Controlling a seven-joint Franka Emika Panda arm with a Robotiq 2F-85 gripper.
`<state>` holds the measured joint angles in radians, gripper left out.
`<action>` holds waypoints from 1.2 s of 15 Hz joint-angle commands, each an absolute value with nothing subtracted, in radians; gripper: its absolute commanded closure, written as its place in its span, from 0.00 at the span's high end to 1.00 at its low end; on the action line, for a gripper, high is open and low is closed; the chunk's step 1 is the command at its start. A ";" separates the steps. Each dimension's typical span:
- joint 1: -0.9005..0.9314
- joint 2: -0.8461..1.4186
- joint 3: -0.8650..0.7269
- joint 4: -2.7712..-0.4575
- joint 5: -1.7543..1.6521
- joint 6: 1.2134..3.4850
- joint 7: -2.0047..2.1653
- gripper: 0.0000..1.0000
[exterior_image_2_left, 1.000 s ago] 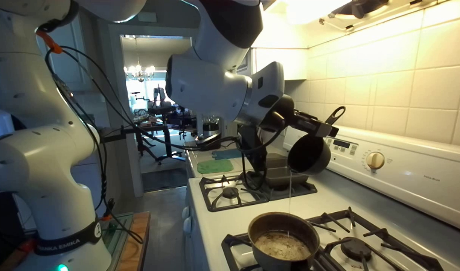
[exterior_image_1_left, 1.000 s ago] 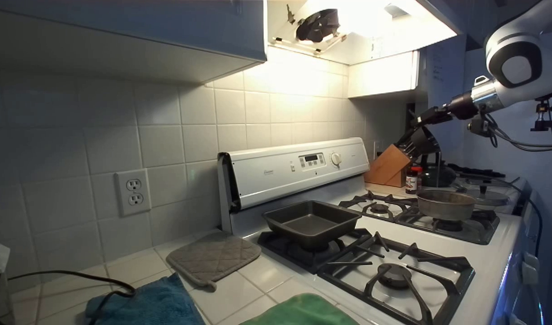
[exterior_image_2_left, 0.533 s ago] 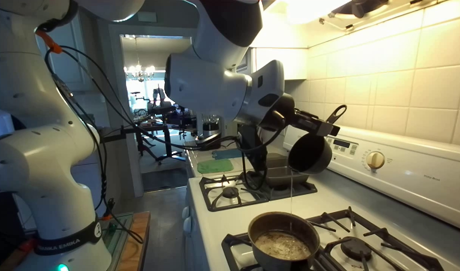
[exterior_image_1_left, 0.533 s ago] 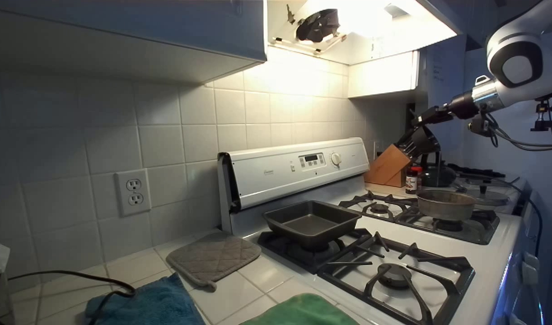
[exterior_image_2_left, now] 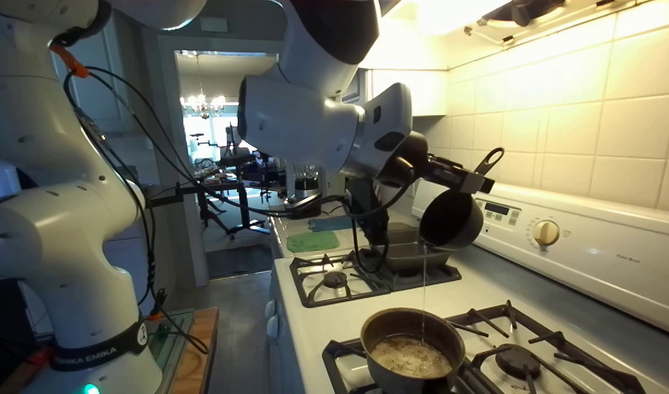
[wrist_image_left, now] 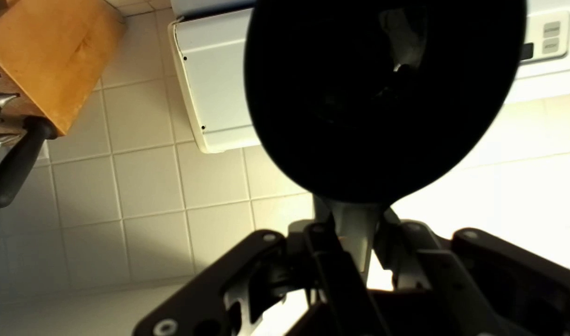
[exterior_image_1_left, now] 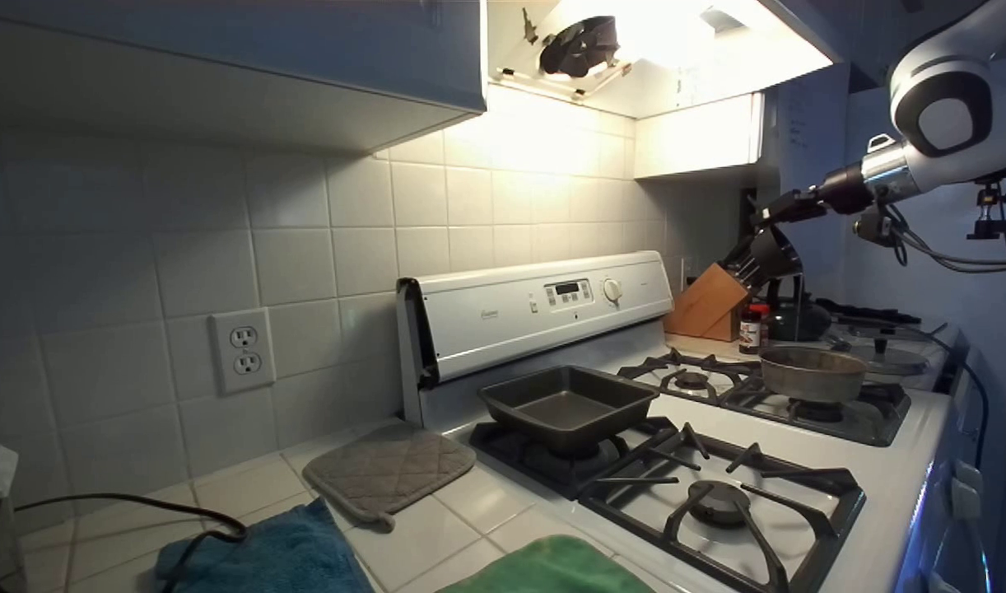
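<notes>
My gripper (exterior_image_2_left: 479, 185) is shut on the handle of a small dark saucepan (exterior_image_2_left: 452, 220). The handle's looped end (exterior_image_2_left: 490, 160) sticks up past the fingers in an exterior view. In the wrist view the grey handle (wrist_image_left: 355, 228) runs between the fingertips, and the black bowl fills the upper middle. The saucepan hangs tipped, mouth down to one side. From its lip a thin stream of clear liquid (exterior_image_2_left: 424, 284) falls into a worn metal pot (exterior_image_2_left: 384, 325) on a burner below. Pale, bubbly liquid (exterior_image_2_left: 411, 355) lies in that pot, which also appears (exterior_image_1_left: 812, 376) farther back.
A square dark baking pan (exterior_image_1_left: 569, 409) sits on another burner. The stove's back panel (exterior_image_1_left: 503, 317) rises along the tiled wall. A knife block (exterior_image_1_left: 705, 309) and a red-lidded jar (exterior_image_1_left: 752, 331) stand past the stove. Near it lie a grey potholder (exterior_image_1_left: 392, 469) and a green cloth (exterior_image_1_left: 552, 568).
My gripper and the tipped saucepan have risen slightly. The top of the falling stream has shifted a little to the right in an exterior view. The pot has stayed put.
</notes>
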<state>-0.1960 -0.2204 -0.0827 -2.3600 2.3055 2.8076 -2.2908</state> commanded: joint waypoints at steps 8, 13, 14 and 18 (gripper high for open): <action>-0.203 -0.275 -0.098 -2.415 2.325 2.732 -2.313 0.06; -0.203 -0.278 -0.103 -2.415 2.323 2.724 -2.311 0.06; -0.202 -0.278 -0.104 -2.415 2.323 2.722 -2.310 0.06; -0.202 -0.279 -0.106 -2.415 2.322 2.718 -2.308 0.06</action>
